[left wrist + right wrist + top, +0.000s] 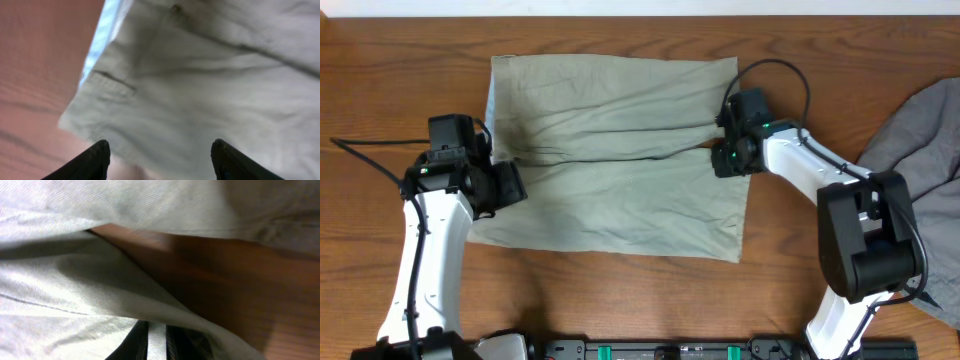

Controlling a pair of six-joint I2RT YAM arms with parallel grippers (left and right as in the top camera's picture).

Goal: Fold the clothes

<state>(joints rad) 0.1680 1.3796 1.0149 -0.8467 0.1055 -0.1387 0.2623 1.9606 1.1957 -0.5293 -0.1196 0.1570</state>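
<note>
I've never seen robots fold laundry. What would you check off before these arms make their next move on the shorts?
1. Shorts spread flat on the table: ok, a few wrinkles.
2. Left tool open, nothing in its grip: ok.
3. Right tool free of fabric: cannot tell; its jaws look nearly shut, with something pale between them.
4. Grey garment lies apart from the shorts: ok.
5. Any fold made: not ok, the shorts lie unfolded.

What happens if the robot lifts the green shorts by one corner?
They'd probably flop and dangle: the shorts lie in soft wrinkles. Pushed, the thin cloth would likely bunch up on the wooden table, not slide.
</note>
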